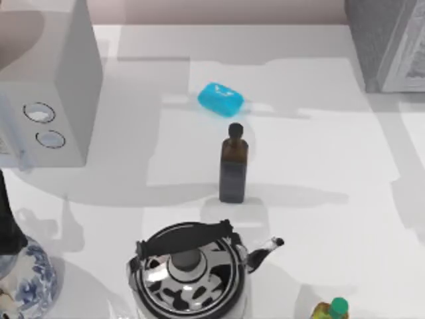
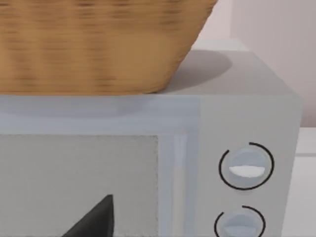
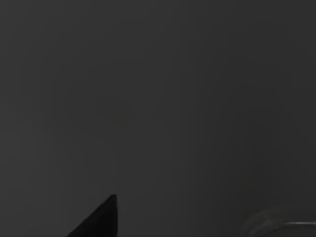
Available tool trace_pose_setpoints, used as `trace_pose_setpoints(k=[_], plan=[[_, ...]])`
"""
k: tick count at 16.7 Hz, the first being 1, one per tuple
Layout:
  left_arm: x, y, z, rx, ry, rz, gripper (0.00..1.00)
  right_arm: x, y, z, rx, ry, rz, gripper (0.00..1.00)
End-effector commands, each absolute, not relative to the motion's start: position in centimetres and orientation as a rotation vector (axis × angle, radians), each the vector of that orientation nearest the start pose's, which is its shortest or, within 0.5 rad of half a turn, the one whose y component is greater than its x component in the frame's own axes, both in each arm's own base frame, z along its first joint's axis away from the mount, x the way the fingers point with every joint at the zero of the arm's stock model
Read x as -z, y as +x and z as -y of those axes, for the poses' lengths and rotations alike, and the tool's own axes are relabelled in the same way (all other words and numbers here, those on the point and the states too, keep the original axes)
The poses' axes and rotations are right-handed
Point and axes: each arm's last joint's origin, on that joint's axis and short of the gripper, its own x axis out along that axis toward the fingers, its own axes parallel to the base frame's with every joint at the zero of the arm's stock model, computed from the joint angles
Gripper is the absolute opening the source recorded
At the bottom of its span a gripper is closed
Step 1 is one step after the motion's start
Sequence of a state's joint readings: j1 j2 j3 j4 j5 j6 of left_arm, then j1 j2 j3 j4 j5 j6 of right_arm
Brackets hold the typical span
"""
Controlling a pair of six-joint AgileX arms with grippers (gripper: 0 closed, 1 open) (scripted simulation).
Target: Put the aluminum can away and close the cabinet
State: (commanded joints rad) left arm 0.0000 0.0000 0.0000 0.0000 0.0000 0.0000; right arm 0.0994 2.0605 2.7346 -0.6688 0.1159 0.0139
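Observation:
The cabinet (image 1: 382, 40) is the dark grey speckled unit at the table's far right corner, and its pale framed door (image 1: 413, 56) is cut off by the picture's edge. I cannot tell how far the door stands open. The aluminum can is out of view. A dark part of my left gripper (image 2: 96, 219) hangs close in front of the light grey box (image 2: 247, 113), near its window and two round dials. The right wrist view is dark.
The light grey box (image 1: 50, 86) with a woven basket (image 2: 98, 44) on top fills the far left. A blue block (image 1: 220, 98) and a dark brown bottle (image 1: 234, 169) stand mid-table. A black-and-white kettle (image 1: 191, 272), a blue-patterned vase (image 1: 23, 282) and a green-capped bottle (image 1: 332, 309) line the front.

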Motion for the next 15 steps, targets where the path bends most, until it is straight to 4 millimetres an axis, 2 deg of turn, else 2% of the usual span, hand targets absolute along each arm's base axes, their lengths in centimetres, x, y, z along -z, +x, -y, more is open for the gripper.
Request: trace_pose_setpoints(k=[2,4,7,9,11,12,15], plan=[[-16.0,10.6,0.1,0.0,0.0,0.0,1.0,-54.3,38.5,-4.4,-0.019,-0.006,0.03,1.0],[-16.0,10.6,0.1,0.0,0.0,0.0,1.0,-55.5,36.2,-4.1,-0.036,-0.014,0.065,1.0],[-16.0,10.6,0.1,0.0,0.0,0.0,1.0,-56.6,31.4,-3.6,-0.067,-0.027,0.116,1.0],[-16.0,10.6,0.1,0.0,0.0,0.0,1.0,-56.2,27.7,-3.2,-0.086,-0.036,0.139,1.0],[-16.0,10.6,0.1,0.0,0.0,0.0,1.0,-54.3,24.0,-2.8,-0.103,-0.043,0.144,1.0],[-16.0,10.6,0.1,0.0,0.0,0.0,1.0,-52.7,22.3,-2.5,-0.11,-0.047,0.138,1.0],[-16.0,10.6,0.1,0.0,0.0,0.0,1.0,-45.8,17.6,-1.8,-0.12,-0.052,0.1,1.0]])
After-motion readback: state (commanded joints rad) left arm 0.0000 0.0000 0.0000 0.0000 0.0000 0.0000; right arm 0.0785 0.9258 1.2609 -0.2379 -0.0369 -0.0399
